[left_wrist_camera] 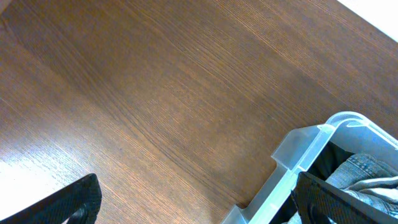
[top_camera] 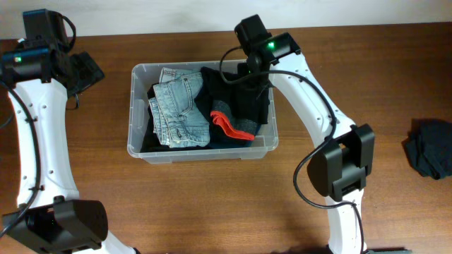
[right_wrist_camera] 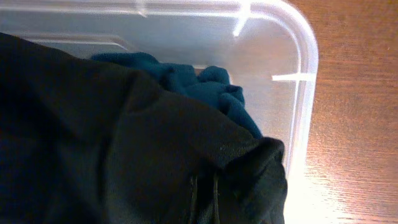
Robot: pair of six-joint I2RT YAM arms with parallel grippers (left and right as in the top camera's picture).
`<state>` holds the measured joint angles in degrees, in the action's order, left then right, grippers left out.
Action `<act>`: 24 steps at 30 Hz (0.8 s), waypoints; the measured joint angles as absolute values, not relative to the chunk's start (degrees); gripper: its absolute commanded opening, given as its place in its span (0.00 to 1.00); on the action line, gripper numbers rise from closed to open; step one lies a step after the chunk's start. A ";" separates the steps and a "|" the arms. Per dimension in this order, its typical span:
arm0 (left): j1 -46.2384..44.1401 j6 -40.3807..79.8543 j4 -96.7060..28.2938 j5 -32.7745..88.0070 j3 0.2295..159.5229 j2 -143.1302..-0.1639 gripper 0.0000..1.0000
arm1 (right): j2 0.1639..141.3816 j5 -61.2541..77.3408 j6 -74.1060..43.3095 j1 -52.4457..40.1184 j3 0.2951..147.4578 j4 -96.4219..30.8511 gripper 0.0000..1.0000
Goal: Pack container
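Brown wood-grain bench (top_camera: 212, 204) carries the container (top_camera: 133, 113), which stands between the two arms with its contents heaped close to rim height: folded jeans (top_camera: 180, 109) on the left arm's side, a black garment (top_camera: 244, 99) on the right arm's side, and a red item (top_camera: 229, 125) lying on top near the front wall. The right hand (top_camera: 253, 76) hangs over the container's far right corner, pressed together. A fold of the black garment appears pinched in it, though the fingertips are buried in cloth in the wrist view, where teal fabric (right_wrist_camera: 186, 81) also shows against the container wall. The left hand (left_wrist_camera: 196, 186) is fully spread, holds nothing, and sits just outside the container's far left corner. Hazards: if the right hand rises without releasing, the garment is likely to trail out over the rim and may drag the red item with it. Nothing braces the container, so a sideways pull could slide it. A careless left-hand move risks striking the corner. A dark cloth (top_camera: 431, 148), well apart on the container's right, is not yet packed.
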<state>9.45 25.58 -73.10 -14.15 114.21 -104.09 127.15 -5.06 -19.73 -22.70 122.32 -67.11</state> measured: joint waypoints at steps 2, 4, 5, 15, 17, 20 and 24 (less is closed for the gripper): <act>9.45 25.58 -73.10 -14.15 114.21 -104.09 0.99 | 127.15 -5.02 -19.73 -22.28 120.33 -65.49 0.05; 9.45 25.58 -73.10 -14.15 114.21 -104.09 0.99 | 127.15 -4.82 -19.73 -22.02 118.63 -63.88 0.05; 9.45 25.58 -73.10 -14.15 114.21 -104.09 0.99 | 127.15 -4.64 -19.70 -21.93 117.95 -63.20 0.05; 9.45 25.58 -73.10 -14.15 114.21 -104.09 0.99 | 127.15 -2.92 -19.73 -21.71 115.26 -59.51 0.04; 9.45 25.58 -73.10 -14.15 114.21 -104.09 0.99 | 127.15 -2.90 -19.73 -21.71 115.26 -59.64 0.04; 9.45 25.58 -73.10 -14.15 114.21 -104.09 1.00 | 127.15 -2.90 -19.70 -21.71 115.61 -60.93 0.04; 9.45 25.58 -73.10 -14.15 114.21 -104.09 0.99 | 127.02 -2.04 -19.68 -21.71 118.19 -66.43 0.04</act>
<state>9.45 25.58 -73.10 -14.15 114.21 -104.09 127.02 -2.04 -19.68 -21.71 118.19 -66.43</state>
